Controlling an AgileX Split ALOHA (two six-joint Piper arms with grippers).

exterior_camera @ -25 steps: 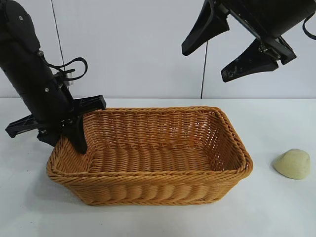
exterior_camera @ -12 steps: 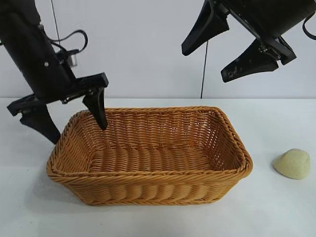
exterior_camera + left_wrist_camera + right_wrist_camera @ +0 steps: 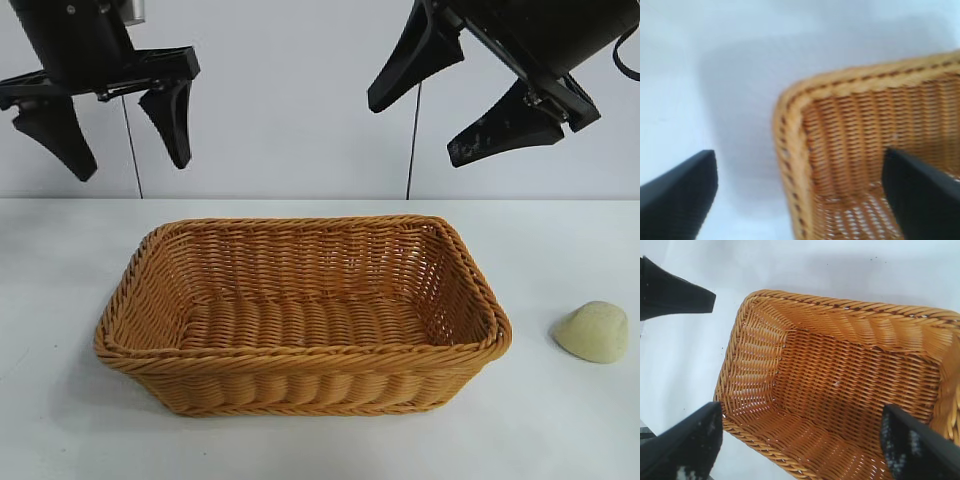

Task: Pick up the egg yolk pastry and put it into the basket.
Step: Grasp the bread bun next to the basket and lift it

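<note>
Currently nothing accomplished: egg yolk pastry sitting on table, right of basket, apart from it. Basket holding nothing. My left tool and right tool hovering high, jaws wide, gripping nothing. Pick-up and placement both remaining.

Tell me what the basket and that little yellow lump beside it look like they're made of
The basket looks like woven wicker or rattan: orange-brown strands interlaced in rows, a braided rim, a slight sheen. It could be a plastic imitation. The egg yolk pastry looks like a soft dough: pale yellow-cream, smooth and matte, a rounded dome without gloss or crumbs. Whether it is real food or a model cannot be told.
</note>
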